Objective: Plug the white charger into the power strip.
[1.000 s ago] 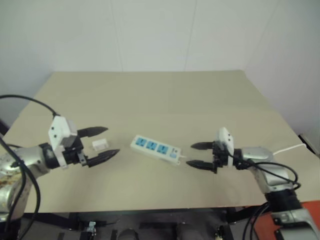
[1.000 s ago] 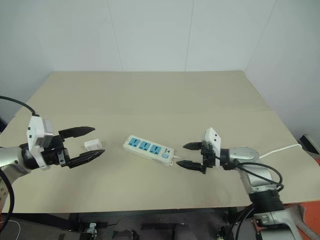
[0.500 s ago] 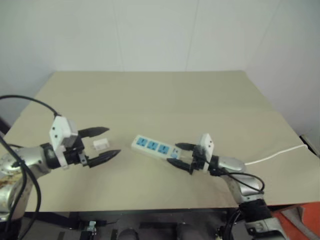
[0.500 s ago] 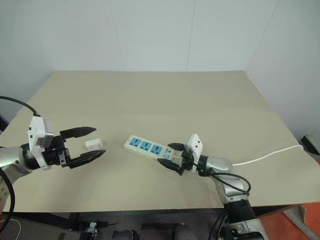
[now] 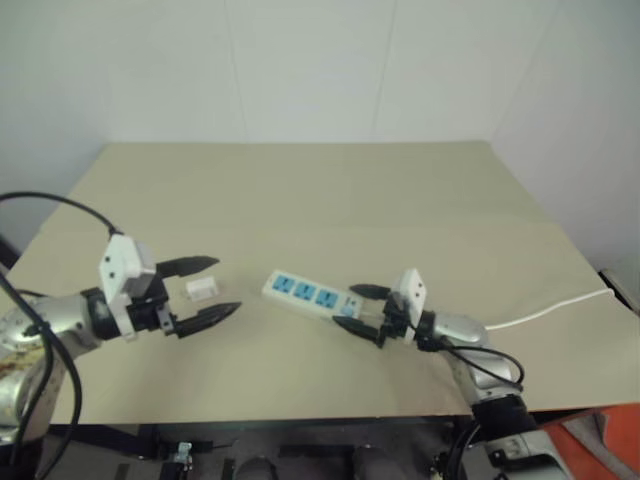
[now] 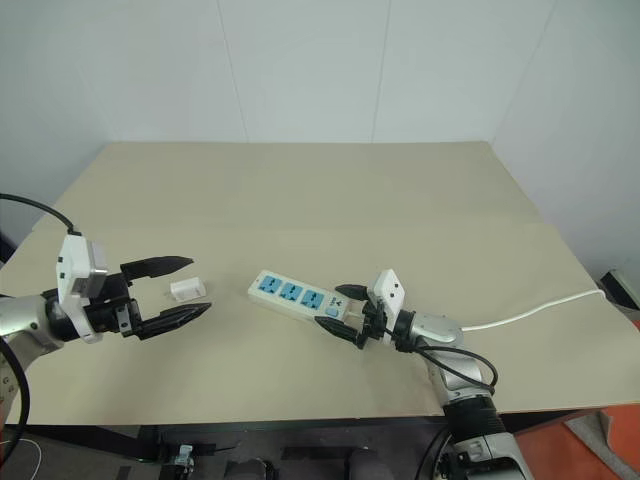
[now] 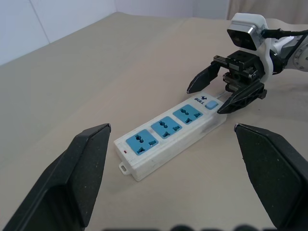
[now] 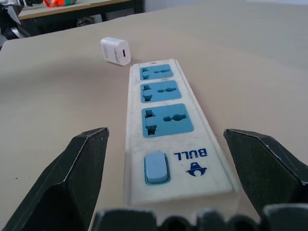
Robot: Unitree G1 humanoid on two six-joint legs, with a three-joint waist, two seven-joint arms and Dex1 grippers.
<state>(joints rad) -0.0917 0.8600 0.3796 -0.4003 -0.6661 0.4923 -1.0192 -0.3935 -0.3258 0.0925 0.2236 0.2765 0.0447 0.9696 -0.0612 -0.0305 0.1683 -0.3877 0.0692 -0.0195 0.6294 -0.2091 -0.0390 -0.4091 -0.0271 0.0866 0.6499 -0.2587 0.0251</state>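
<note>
White power strip (image 8: 166, 134) is lying with its switch end between my wide-open, empty right gripper (image 6: 340, 309); my wrist camera is revealing the white charger (image 8: 115, 51) beyond. My left gripper (image 6: 176, 290) is gaping, empty.

We see bare desk (image 6: 330, 200) toward the far edge | power strip (image 6: 297, 296) lies mid-desk near the front edge | white charger (image 6: 186, 289) beside it | cable (image 6: 530, 314) trails to the right edge

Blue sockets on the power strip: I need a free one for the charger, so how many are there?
3, in a row along the power strip: one nearest the switch, one in the middle, one at the end nearest the white charger. All are empty; none hidden.
</note>
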